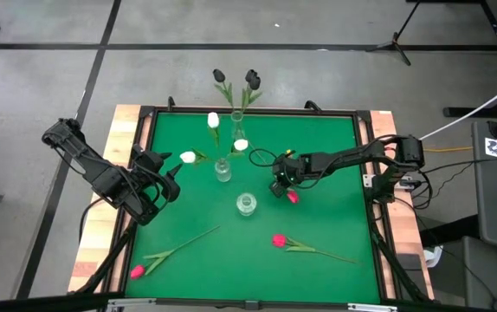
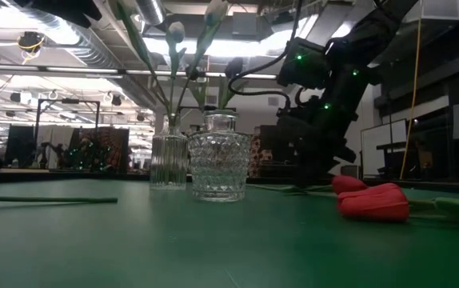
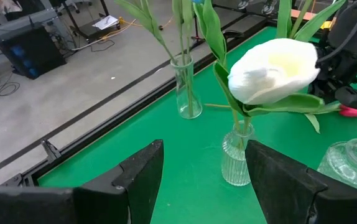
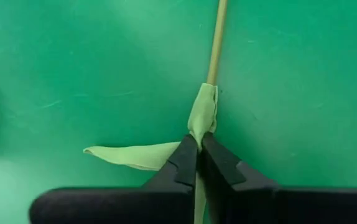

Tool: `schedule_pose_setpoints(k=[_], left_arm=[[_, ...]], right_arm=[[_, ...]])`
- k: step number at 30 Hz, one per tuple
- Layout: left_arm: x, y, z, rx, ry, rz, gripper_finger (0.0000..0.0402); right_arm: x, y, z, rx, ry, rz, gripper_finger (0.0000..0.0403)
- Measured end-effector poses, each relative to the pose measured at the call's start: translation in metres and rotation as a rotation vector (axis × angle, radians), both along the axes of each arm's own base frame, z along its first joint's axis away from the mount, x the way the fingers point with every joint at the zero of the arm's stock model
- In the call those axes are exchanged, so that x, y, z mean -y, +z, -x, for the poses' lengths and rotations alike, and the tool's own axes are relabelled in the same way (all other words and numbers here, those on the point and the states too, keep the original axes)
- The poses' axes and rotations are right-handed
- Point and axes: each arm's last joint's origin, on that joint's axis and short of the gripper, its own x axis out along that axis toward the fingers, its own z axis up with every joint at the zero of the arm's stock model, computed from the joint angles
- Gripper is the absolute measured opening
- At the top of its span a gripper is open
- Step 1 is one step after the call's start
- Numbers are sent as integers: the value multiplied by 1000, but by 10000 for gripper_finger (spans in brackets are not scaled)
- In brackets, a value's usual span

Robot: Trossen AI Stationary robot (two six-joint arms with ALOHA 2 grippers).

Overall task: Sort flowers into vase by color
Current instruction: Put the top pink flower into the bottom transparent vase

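Near the table's middle, the right gripper (image 4: 198, 155) was clamped on the pink-red artificial tulip's (image 1: 293, 198) thin, light, probably floppy stem, sensibly at the leaf joint.

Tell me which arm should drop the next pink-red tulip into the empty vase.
Right. The right gripper is already shut on a pink-red tulip beside the empty vase. The left gripper waits open near the mat's left edge.

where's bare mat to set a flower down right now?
Bare: the green mat behind the right gripper, and its front middle between the two lying pink tulips. Crowded: the centre, around the white-tulip vase, empty vase and right gripper.
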Motion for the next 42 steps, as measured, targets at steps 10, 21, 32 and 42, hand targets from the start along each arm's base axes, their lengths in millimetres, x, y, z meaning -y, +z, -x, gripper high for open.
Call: schedule_pose_setpoints(k=[10, 21, 32, 42], left_arm=[[0, 0, 0, -31, -19, -25, 224], [0, 0, 0, -22, -16, -12, 224], [2, 33, -1, 41, -48, 57, 224], [9, 90, -9, 70, -292, 66, 224]], right_arm=[[-3, 24, 4, -38, 55, -20, 3], [3, 120, 11, -89, 51, 210, 1], [9, 249, 20, -7, 69, 501, 1], [-5, 333, 25, 170, 554, 848, 1]])
